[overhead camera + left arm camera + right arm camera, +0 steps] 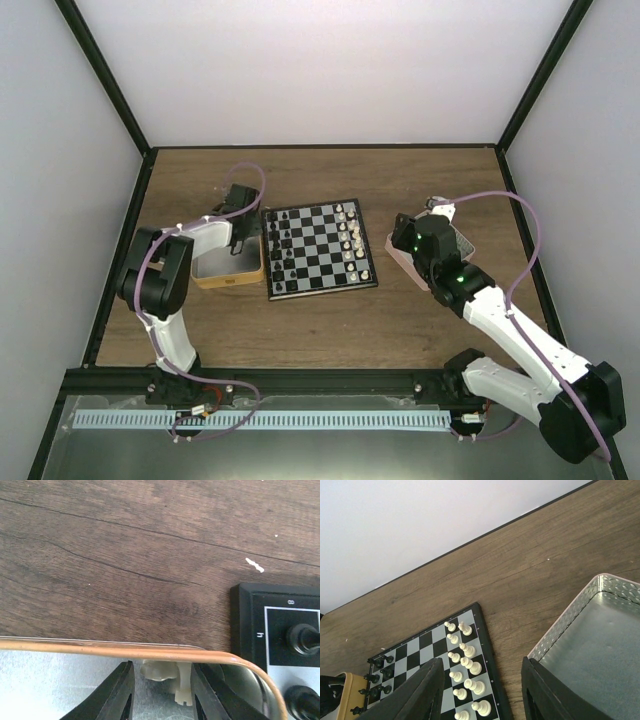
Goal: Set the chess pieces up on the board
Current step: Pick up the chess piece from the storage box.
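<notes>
Board sits just right of L gripper. L hangs over tan tray, jaws narrow round a cream piece lying crosswise; can't tell if clamped. R gripper wide, empty, nearer the cream rows.

At the middle of the table, the board. On it, the chess pieces, in two files along the right edge and two files along the left edge. Just beside the board's left edge, the left tray; off the right edge and apart from it, the right tray. Over the left tray's far corner nearest the board, the left gripper, with one piece inside that tray between its fingers. Over the right tray, the right gripper.
</notes>
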You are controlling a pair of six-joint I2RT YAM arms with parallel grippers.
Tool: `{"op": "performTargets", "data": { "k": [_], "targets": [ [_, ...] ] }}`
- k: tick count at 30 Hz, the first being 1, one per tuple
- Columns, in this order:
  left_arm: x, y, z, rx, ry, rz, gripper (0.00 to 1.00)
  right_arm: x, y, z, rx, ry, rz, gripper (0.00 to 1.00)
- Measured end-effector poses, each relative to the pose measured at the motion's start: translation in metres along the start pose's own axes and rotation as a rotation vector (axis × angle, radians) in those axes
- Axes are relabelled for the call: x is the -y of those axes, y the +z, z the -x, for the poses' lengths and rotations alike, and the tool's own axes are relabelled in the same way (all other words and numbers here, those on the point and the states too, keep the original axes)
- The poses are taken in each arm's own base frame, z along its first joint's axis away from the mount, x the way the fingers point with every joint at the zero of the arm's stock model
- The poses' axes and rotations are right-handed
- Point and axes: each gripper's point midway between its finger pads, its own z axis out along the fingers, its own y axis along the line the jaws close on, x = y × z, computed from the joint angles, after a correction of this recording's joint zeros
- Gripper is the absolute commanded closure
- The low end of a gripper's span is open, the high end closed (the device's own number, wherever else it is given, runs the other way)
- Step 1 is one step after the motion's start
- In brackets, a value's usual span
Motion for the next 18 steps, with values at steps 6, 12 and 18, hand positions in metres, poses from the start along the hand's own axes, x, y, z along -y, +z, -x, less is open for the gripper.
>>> {"op": "performTargets", "data": {
  "k": [6, 12, 18],
  "targets": [
    [-0.0049, 0.0061, -0.0018, 0.012, 0.009, 0.022, 0.69, 0.0000, 0.0001, 0.0000, 0.000, -0.001, 0.000, 0.56],
    [-0.0075, 0.0081, -0.0001, 0.043, 0.006, 0.029, 0.82, -0.0001, 0.0001, -0.0001, 0.000, -0.002, 0.000, 0.56],
    [-0.0081, 0.0087, -0.0001, 0.065, 0.009, 0.023, 0.88, -0.0001, 0.0001, -0.0001, 0.000, -0.003, 0.000, 0.56]
  ]
}}
